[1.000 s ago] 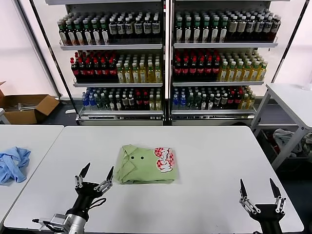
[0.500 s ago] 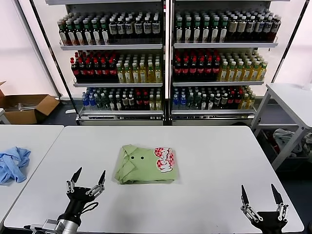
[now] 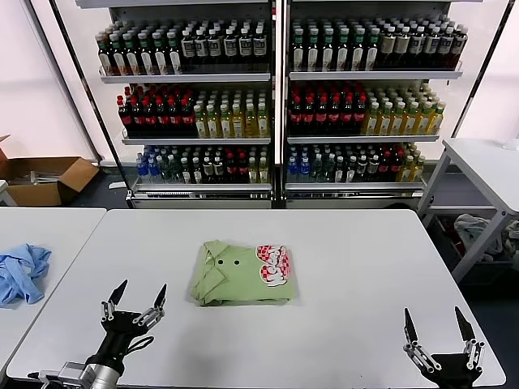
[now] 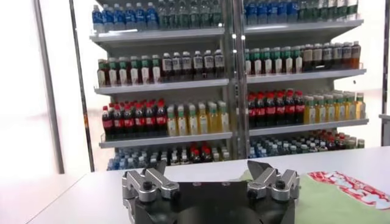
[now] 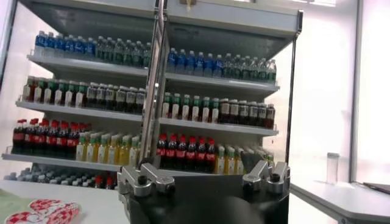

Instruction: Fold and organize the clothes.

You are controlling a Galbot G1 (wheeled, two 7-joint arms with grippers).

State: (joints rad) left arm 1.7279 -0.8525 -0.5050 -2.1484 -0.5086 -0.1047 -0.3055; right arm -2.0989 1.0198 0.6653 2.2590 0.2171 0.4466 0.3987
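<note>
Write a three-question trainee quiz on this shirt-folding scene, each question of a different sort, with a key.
1. True or false: the green shirt lies folded on the white table, with neither gripper touching it.
2. Multiple choice: where is the pale blue garment? A) on top of the green shirt B) on the neighbouring table on the robot's left C) in the right gripper
3. Fill in: both the left gripper and the right gripper have their fingers ____.

Key: 1 true; 2 B; 3 open
</note>
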